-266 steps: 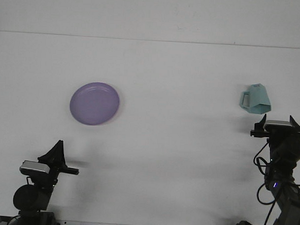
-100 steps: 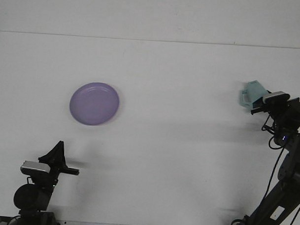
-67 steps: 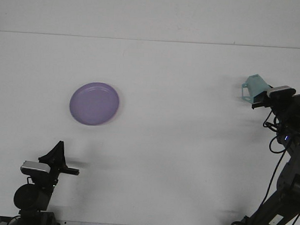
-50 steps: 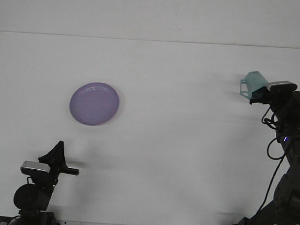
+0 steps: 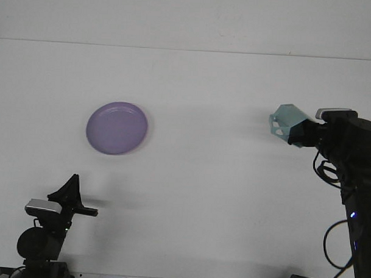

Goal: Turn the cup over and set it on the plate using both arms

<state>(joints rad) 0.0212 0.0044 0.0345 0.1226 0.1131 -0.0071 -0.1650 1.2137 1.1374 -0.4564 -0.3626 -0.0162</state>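
A light teal faceted cup hangs in the air at the right, tilted on its side with its end facing left. My right gripper is shut on it, holding it well above the white table. A round purple plate lies flat on the table at the left, far from the cup. My left gripper rests low near the front left edge, below the plate, with nothing near it.
The right arm's black links and cables rise along the right edge of the view. The table's back edge meets a pale wall.
The right arm reached the cup, took hold of it, lifted it off the table and carried it left while turning it. The left arm and the plate have stayed still.
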